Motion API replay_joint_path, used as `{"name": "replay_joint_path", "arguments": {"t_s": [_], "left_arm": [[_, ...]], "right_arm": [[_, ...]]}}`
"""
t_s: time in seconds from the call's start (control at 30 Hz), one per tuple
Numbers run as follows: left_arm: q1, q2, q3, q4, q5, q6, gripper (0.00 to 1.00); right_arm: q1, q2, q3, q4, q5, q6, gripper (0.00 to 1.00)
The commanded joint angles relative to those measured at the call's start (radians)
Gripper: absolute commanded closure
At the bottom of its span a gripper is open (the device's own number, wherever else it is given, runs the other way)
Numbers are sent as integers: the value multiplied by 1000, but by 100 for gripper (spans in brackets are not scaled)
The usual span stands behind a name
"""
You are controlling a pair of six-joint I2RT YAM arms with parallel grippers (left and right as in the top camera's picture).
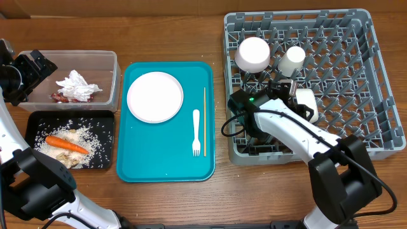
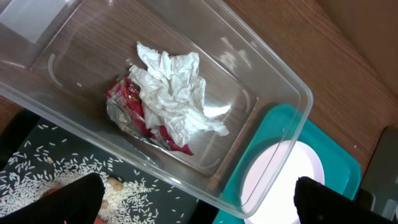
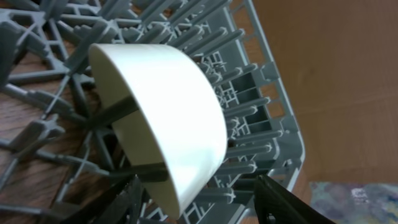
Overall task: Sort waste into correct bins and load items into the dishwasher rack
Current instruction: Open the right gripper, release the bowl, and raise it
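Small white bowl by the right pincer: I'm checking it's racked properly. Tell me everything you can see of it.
The small white bowl is smooth, glossy, plastic or ceramic by its look. It stands on edge, tilted, among the upright pegs of the grey dishwasher rack, pegs crossing its open side. The right pincer straddles it, jaws open, without clearly touching.

It looked like a robot test bench staged as a dish-clearing station. A wood-grain counter (image 1: 172, 32) carried a grey commercial dish rack (image 1: 381, 76) at its right end, a teal tray (image 1: 168, 168) mid-counter, a clear tub (image 1: 116, 76) and black tray (image 1: 38, 117) at its left edge, and two robot arms (image 1: 299, 130) rose from its near edge.
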Motion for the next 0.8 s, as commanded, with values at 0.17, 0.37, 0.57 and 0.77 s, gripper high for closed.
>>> {"name": "replay_joint_path", "arguments": {"t_s": [0.17,0.37,0.57,0.77], "left_arm": [[-7,7,-2,0,-3,-9,0],[-7,7,-2,0,-3,-9,0],[-7,7,-2,0,-3,-9,0],[-7,7,-2,0,-3,-9,0]], "right_arm": [[4,-14,177,10,-280,-150,28],[-9,-66,300,5,-431,-228,28],[-113,-190,340,58,-649,-353,33],[-344,-274,340,76,-1065,-528,44]]}}
